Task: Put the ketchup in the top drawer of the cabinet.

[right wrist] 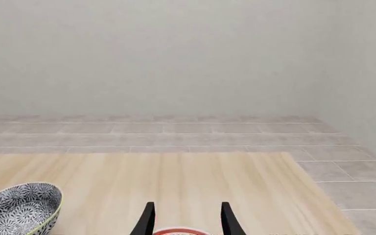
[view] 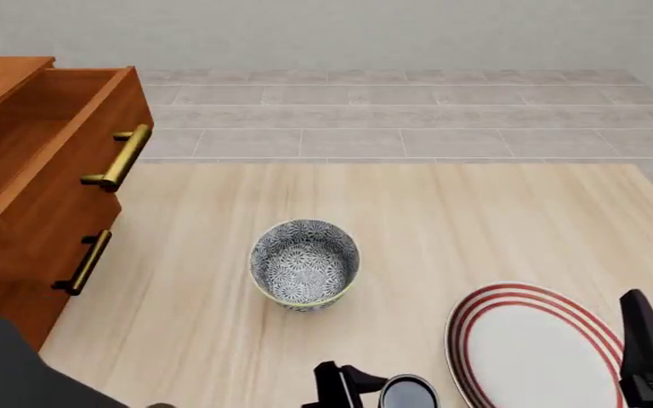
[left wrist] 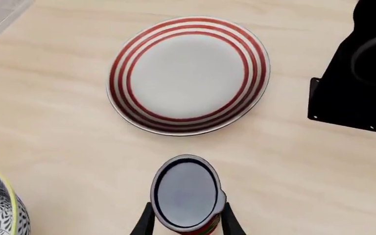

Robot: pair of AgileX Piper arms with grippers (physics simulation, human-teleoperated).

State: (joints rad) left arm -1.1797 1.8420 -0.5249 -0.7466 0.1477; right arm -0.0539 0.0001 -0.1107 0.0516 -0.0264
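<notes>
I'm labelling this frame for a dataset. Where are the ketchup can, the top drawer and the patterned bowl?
ketchup can (left wrist: 185, 193): left wrist view, on its round top.
top drawer (view: 77, 149): front view, on its wooden front panel.
patterned bowl (view: 303, 259): front view, on its inner wall.

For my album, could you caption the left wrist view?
Fingers of the left arm close around the ketchup, a red-striped plate on the table beyond.

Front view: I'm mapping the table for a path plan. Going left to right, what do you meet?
cabinet with its open top drawer → patterned bowl → ketchup in the left gripper → red-striped plate → right gripper
</notes>
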